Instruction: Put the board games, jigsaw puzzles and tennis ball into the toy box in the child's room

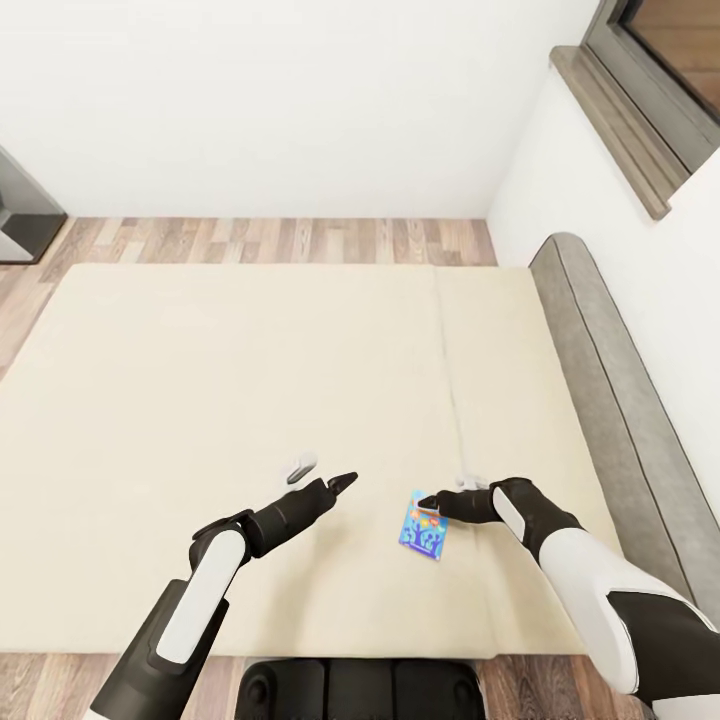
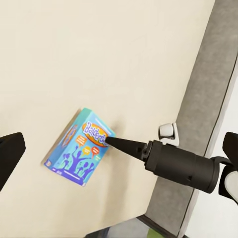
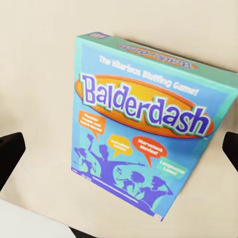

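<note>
From the head camera, the wide bed (image 1: 250,400) with its beige mattress and grey padded headboard (image 1: 620,400) spans the picture, wood-plank floor (image 1: 280,240) beyond it. A small flat blue board game box (image 1: 424,524) lies on the mattress near the robot. The right gripper (image 1: 436,503) reaches in at the box's upper edge, its dark fingertip at or just over that edge; contact cannot be confirmed here. The left gripper (image 1: 325,478) hangs over bare mattress beside the box and apart from it, its dark fingers spread and holding nothing.

In the left wrist camera, the blue box (image 2: 79,148) lies flat on the mattress, and the right arm's dark tapered finger (image 2: 124,145) meets its nearer corner. The left claw's own dark fingers sit at the picture's far edges, wide apart and empty.

In the right wrist camera, the box (image 3: 144,129), lettered Balderdash, sits between the two dark fingertips (image 3: 11,156) at the picture's edges. The jaws are wide, straddling the box without gripping it.

The likely trouble is the box's flatness: closing from here, the fingers could skate over the lid or push the box along the soft mattress instead of catching its sides. A grip on one corner alone could let it swing and drop.
</note>
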